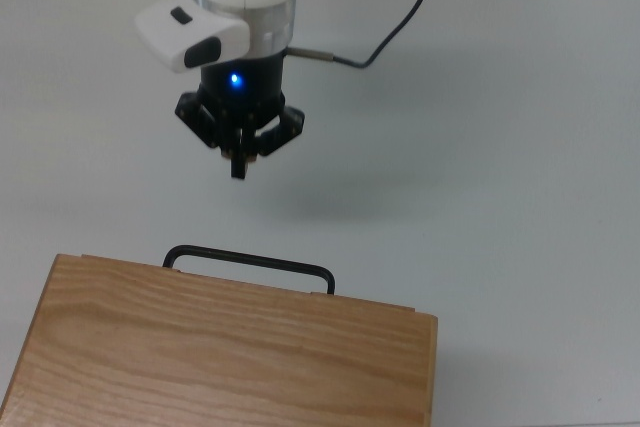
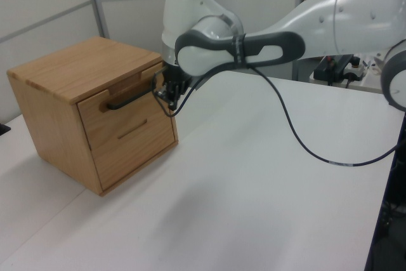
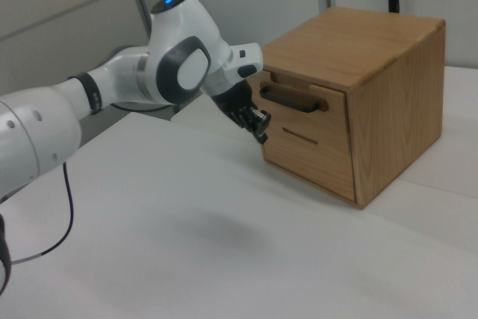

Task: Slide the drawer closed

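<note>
- Where the fingertips meet in the upper middle of the top view, the gripper is pinched together with nothing between its fingers, its tip a single dark point hanging over bare white table.
- Black linkages fan out on both sides of the fingers, and a blue light glows on the dark body just above them in the top view.
- Clear table separates the gripper from the handle in the top view; the gripper does not touch it.
- At the left view's centre left, the gripper sits just beside the handle's right end, in front of the drawer face.
- Behind the gripper comes the white wrist, with a black cable curving off toward the top view's upper right.
- Filling the upper part of the cabinet front, the drawer is light wood with a wide front panel; its thin black bar handle runs across it, standing off the panel.
- Its front lies about level with the cabinet face in the right view, centre right of the frame.
- Below it is a second wooden panel with a short dark slot.
- A flat grained cabinet top fills the lower left of the top view.
</note>
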